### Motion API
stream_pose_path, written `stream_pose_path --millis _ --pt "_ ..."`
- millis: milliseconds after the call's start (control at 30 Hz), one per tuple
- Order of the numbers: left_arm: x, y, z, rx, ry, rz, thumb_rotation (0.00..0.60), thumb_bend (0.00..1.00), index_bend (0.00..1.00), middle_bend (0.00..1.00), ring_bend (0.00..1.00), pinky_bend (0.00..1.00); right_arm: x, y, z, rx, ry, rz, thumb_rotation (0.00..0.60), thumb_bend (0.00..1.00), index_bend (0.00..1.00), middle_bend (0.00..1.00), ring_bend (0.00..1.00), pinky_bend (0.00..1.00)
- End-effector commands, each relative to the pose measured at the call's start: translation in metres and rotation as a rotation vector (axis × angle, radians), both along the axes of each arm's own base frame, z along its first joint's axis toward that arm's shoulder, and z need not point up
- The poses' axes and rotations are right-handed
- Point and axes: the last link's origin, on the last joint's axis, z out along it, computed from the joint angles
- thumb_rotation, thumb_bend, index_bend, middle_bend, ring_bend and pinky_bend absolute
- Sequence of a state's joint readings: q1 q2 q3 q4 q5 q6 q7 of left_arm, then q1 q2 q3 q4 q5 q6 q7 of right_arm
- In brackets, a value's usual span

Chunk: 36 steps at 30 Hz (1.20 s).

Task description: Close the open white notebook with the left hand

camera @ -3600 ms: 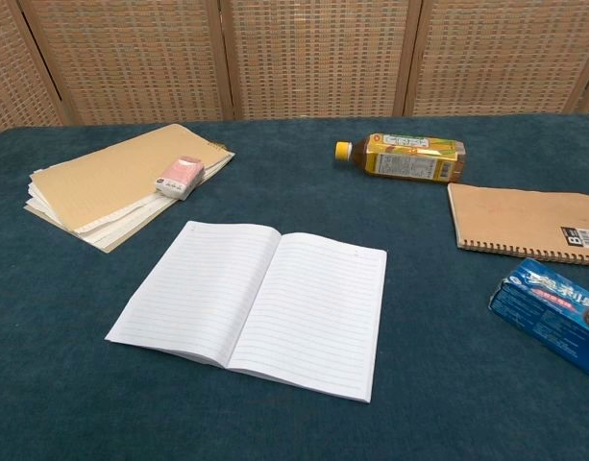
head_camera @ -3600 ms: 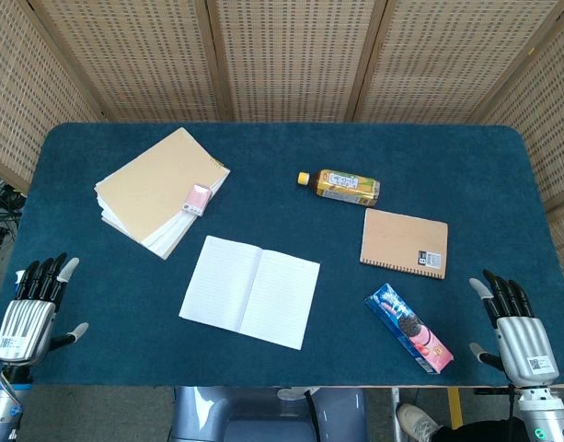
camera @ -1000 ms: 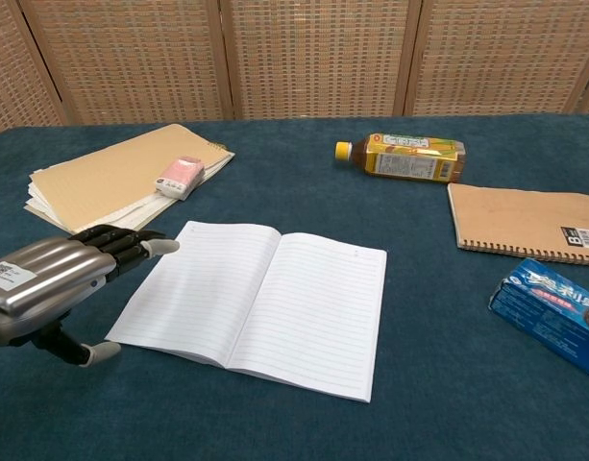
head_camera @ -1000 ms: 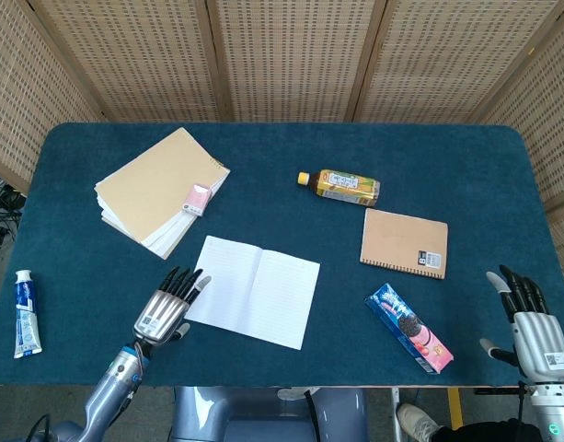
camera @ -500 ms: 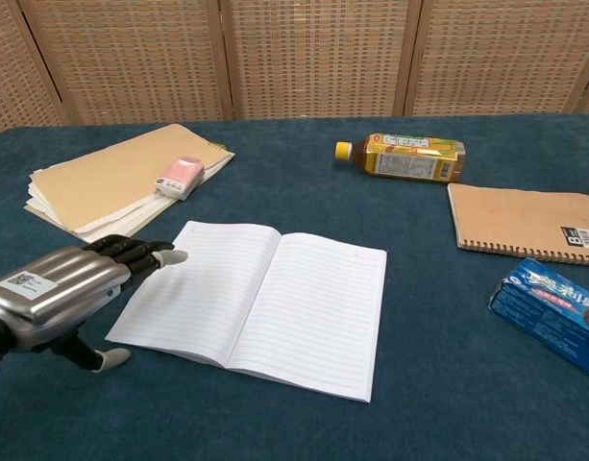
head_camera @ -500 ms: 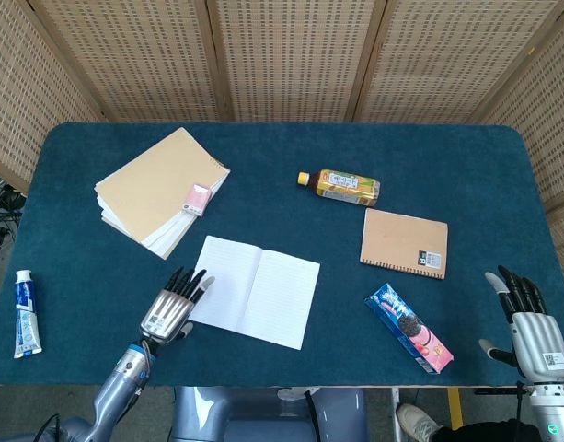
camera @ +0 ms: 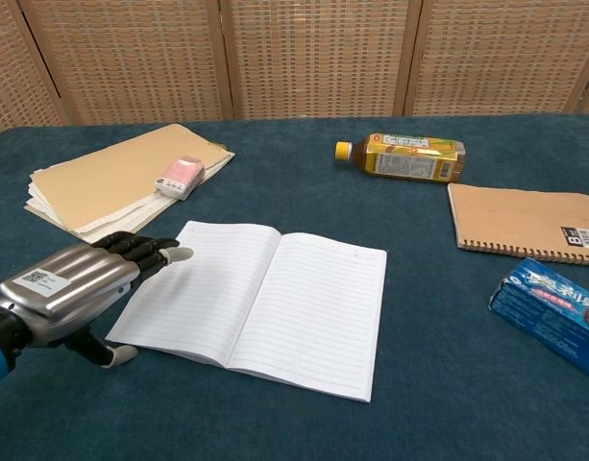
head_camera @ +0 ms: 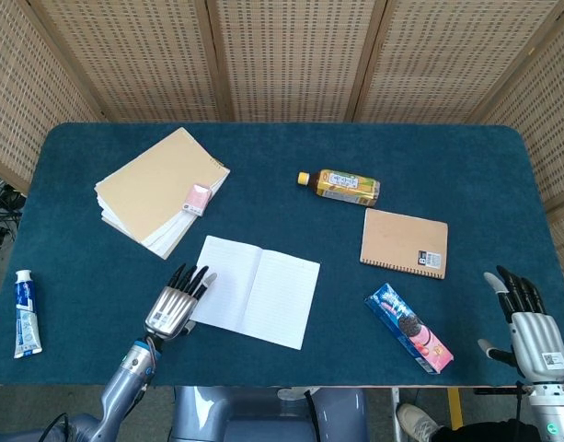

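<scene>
Notebook (head_camera: 251,290) flat open, bench (head_camera: 282,157) front-centre. Left robot hand (head_camera: 174,307) empty, fingers extended at left page edge. Slide fingertips under that edge, lift, swing over spine. Right robot hand (head_camera: 528,325) idle, fingers spread.

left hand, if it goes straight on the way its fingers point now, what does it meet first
Probably the left page of the open white lined notebook. The left hand sits at that page's outer edge, fingers pointing up-right across it. Whether they already touch the paper is unclear; the height above it cannot be judged.
</scene>
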<state>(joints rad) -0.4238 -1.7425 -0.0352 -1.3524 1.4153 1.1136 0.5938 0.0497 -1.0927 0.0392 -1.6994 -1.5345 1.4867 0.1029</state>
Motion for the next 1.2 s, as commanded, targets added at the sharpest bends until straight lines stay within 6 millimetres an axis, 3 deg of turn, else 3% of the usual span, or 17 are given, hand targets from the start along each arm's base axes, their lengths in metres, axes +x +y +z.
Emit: stream_pose_path --millis 33,367,800,1200 --pt "0.0 0.0 -0.001 0.004 0.0 0.0 0.6 0.29 0.0 0.0 0.0 0.0 0.0 0.0 0.0 0.001 0.0 0.0 0.6 0.11 0.0 0.0 0.0 0.0" --pt "0.002 -0.001 -0.001 0.001 -0.005 -0.007 0.6 0.41 0.0 0.0 0.0 0.0 0.001 0.001 -0.001 0.004 -0.001 0.004 0.6 0.11 0.0 0.0 0.0 0.0" --pt "0.008 -0.006 0.001 -0.009 -0.017 -0.03 0.6 0.65 0.0 0.0 0.0 0.0 0.001 0.001 -0.001 0.004 -0.001 0.006 0.6 0.11 0.0 0.0 0.0 0.0" --pt "0.017 -0.008 0.002 0.005 -0.013 -0.072 0.6 0.66 0.0 0.0 0.0 0.0 0.001 0.001 -0.001 0.004 -0.005 0.005 0.6 0.11 0.0 0.0 0.0 0.0"
